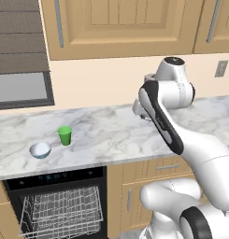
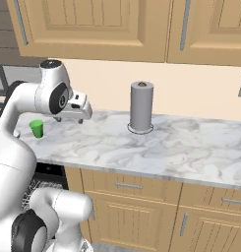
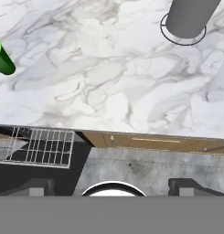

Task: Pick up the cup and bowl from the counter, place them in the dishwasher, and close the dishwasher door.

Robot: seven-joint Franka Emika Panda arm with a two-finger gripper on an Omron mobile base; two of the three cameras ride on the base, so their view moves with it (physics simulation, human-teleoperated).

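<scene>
Left base view: cup [image 1: 65, 135] stands upright on the tabletop [image 1: 111, 133] with the bowl [image 1: 40, 150] just beside it, both above the open dishwasher [image 1: 60, 205], and the claw [image 1: 145, 113] hangs well off to their right. Right base view: claw [image 2: 71, 115] is empty over bare marble, cup [image 2: 37, 128] to its left, paper-towel roll [image 2: 141, 107] on the other side. Hand view: fingertips [image 3: 38, 186] stand wide apart holding nothing, cup [image 3: 2, 60] at the far left edge, so my read is the next move is a sideways reach left.
</scene>
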